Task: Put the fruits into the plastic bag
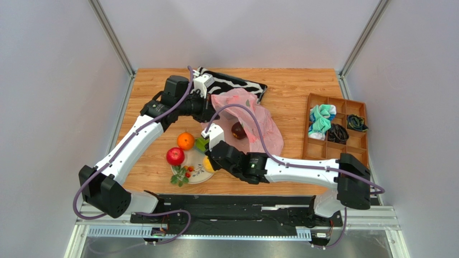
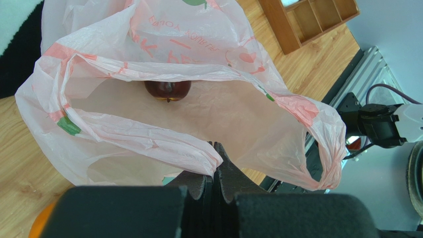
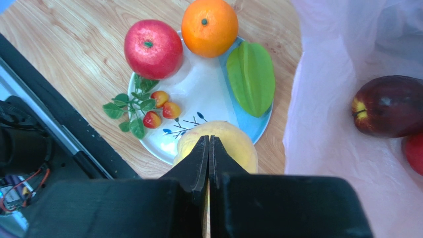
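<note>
The pink plastic bag (image 1: 259,124) lies open at mid-table. My left gripper (image 2: 217,145) is shut on the plastic bag's (image 2: 149,49) near rim, holding the mouth open. Inside lie a dark maroon fruit (image 2: 168,90) and, beside the maroon fruit (image 3: 389,106), a red one (image 3: 413,153). On the blue-and-cream plate (image 3: 198,94) rest a red apple (image 3: 153,48), an orange (image 3: 209,27), a green ridged fruit (image 3: 251,78), a yellow-orange fruit (image 3: 238,144) and a leafy berry sprig (image 3: 149,109). My right gripper (image 3: 209,138) is shut and empty, just above the yellow-orange fruit.
A zebra-striped pouch (image 1: 237,83) lies behind the bag. A wooden compartment tray (image 1: 339,100) with cloths and cables stands at the right. Grey enclosure walls stand close on both sides. The arms' black base rail (image 1: 237,207) runs along the near edge.
</note>
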Robot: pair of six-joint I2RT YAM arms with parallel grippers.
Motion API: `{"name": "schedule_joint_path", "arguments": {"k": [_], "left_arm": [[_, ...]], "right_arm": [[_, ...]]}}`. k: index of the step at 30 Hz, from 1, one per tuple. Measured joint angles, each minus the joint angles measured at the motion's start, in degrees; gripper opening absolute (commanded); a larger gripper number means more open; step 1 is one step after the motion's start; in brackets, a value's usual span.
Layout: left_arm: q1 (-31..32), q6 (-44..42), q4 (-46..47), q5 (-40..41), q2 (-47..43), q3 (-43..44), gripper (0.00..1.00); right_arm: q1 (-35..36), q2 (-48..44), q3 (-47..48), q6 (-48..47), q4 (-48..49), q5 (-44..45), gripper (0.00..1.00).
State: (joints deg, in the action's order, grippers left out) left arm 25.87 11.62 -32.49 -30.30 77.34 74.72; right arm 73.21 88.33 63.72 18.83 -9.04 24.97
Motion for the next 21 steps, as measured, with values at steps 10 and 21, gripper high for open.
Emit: {"name": "schedule_joint_path", "arguments": {"k": [10, 21], "left_arm": [[0.0, 0.0, 0.0, 0.0, 0.0, 0.0, 0.00], [0.0, 0.0, 0.0, 0.0, 0.0, 0.0, 0.00]], "right_arm": [[-0.3, -4.8, -2.1, -0.8, 1.3, 3.2, 0.00], [-7.1, -11.4, -5.7, -3.2, 0.7, 5.6, 0.00]]}}
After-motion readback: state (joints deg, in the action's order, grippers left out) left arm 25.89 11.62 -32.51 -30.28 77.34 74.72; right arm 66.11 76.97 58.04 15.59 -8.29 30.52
